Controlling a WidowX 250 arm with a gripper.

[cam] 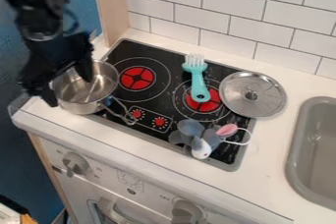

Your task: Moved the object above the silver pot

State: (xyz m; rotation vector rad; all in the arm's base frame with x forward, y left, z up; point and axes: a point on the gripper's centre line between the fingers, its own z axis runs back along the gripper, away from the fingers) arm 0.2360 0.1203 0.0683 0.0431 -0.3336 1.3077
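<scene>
Where the blurred hand crosses it, the pot is hidden.

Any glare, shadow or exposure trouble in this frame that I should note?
Camera view: bright glints on the silver pot and the metal lid; the black gripper is so dark that little surface detail reads; light on the white counter looks fairly even, no hard shadow along its front strip.
</scene>
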